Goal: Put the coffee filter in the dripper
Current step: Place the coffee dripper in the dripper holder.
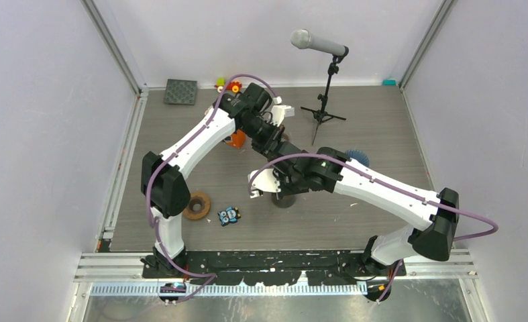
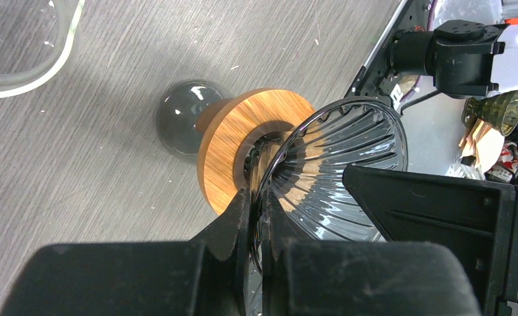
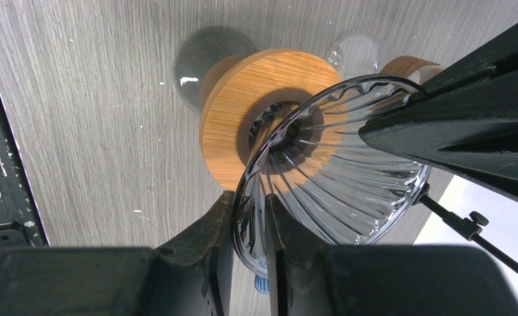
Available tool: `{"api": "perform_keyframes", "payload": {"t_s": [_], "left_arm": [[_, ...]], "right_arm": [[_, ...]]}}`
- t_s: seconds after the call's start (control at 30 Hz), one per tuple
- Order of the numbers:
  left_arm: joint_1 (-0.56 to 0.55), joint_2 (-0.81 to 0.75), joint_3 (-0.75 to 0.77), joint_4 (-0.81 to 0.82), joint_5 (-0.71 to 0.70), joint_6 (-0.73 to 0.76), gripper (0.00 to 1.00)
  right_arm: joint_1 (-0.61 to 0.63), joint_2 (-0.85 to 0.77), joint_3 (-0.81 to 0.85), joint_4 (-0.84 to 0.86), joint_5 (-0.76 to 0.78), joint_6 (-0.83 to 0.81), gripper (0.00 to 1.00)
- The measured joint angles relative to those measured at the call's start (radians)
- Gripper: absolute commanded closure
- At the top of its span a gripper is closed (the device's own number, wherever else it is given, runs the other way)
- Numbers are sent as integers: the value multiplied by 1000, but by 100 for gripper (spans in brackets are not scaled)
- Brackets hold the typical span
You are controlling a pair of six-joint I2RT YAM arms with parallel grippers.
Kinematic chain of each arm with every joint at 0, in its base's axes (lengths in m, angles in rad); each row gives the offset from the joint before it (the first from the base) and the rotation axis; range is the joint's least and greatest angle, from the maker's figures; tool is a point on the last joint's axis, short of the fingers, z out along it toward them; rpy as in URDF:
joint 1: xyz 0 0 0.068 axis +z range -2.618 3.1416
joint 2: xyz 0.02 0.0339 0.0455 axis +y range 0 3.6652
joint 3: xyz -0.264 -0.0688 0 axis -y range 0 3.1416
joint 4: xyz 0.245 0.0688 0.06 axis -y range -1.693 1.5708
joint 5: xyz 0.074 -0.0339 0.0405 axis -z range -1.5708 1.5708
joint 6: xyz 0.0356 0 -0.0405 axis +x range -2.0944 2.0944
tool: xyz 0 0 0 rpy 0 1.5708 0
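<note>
Together, left hand (image 2: 256,220) and right hand (image 3: 251,224) clamp the rim of the tilted dripper (image 2: 338,158), its open mouth facing both.

No text, label, brand or number can be read anywhere.

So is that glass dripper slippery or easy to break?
Probably breakable: the dripper looks like thin, clear ribbed glass. Likely slippery too, as its rim is smooth and shiny. The thick wooden collar may make the narrow end heavier.
</note>
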Motion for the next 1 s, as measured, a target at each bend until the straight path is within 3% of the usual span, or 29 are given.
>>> {"api": "perform_keyframes", "payload": {"t_s": [1.0], "left_arm": [[-18,-55,-89,106,-32,22,100]], "right_arm": [[-29,-26,-45,46,-69,4,100]]}}
